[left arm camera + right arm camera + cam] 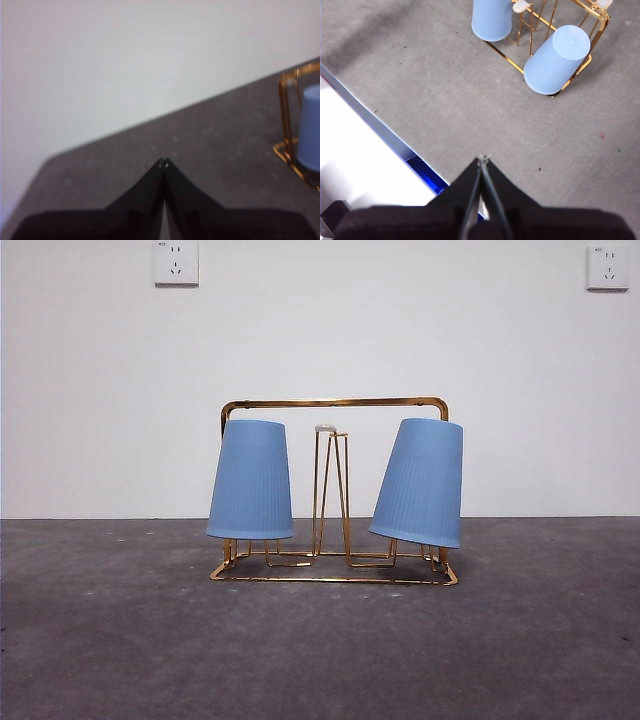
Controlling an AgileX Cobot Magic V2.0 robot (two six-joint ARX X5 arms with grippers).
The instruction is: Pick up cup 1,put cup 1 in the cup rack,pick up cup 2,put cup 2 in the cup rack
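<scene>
The gold wire cup rack (333,402) stands in the middle of the grey table. Two blue ribbed cups hang upside down on its pegs: one on the left (250,480), upright, and one on the right (419,481), tilted. A bare middle peg with a whitish tip (325,428) stands between them. The right wrist view shows the rack (577,62) and both cups (491,19) (557,59) from above. The left wrist view shows the rack's end (287,107) and part of one cup (311,128). My left gripper (163,161) and right gripper (483,159) are shut, empty, away from the rack.
A white wall with two sockets (176,262) (608,267) stands behind the table. In the right wrist view a white and blue edge (380,131) borders the grey table surface (470,110).
</scene>
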